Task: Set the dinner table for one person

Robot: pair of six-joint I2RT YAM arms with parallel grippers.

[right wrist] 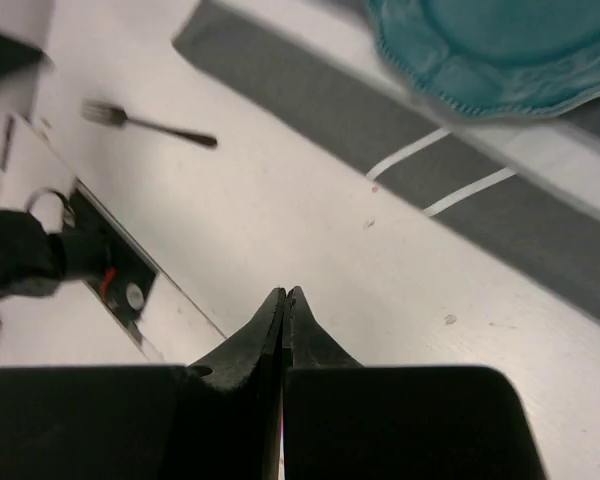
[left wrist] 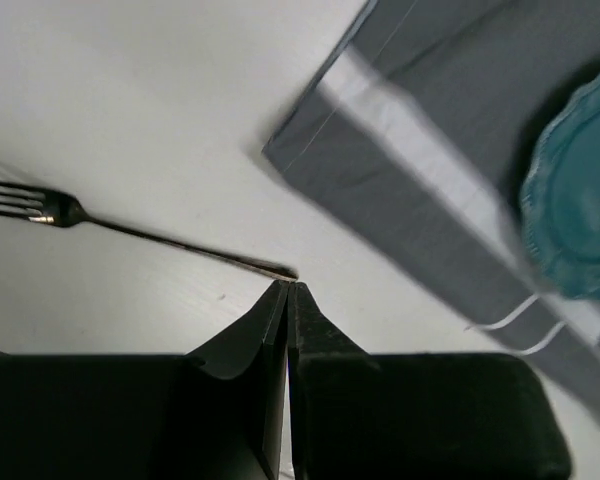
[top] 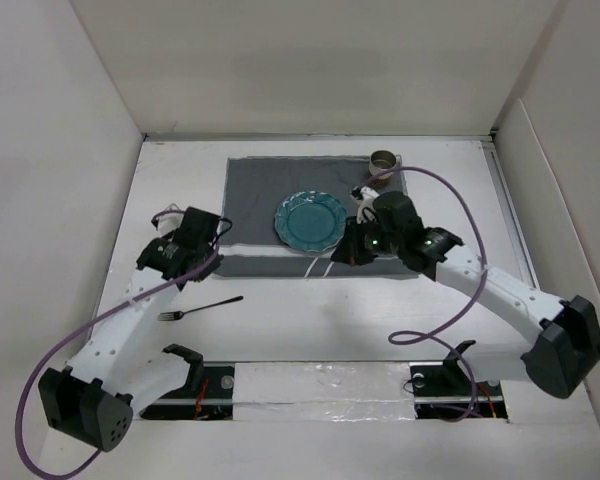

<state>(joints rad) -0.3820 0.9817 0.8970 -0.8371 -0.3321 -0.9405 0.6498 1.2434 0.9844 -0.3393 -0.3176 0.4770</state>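
Observation:
The white dinner table (top: 280, 330) carries a dark grey striped mat (top: 260, 185) with a teal plate (top: 308, 220) on it. A metal cup (top: 384, 159) stands at the mat's far right corner. A fork (top: 200, 307) lies on the bare table in front of the mat's left end; it also shows in the left wrist view (left wrist: 130, 230) and the right wrist view (right wrist: 150, 124). My left gripper (top: 212, 258) (left wrist: 287, 285) is shut and empty, above the table near the fork's handle end. My right gripper (top: 342, 255) (right wrist: 284, 292) is shut and empty, above the mat's near edge, right of the plate (right wrist: 490, 50).
White walls enclose the table on the left, back and right. The arm bases and a foil-taped strip (top: 320, 385) run along the near edge. A purple cable (top: 450, 200) loops from the right arm over the mat's right side.

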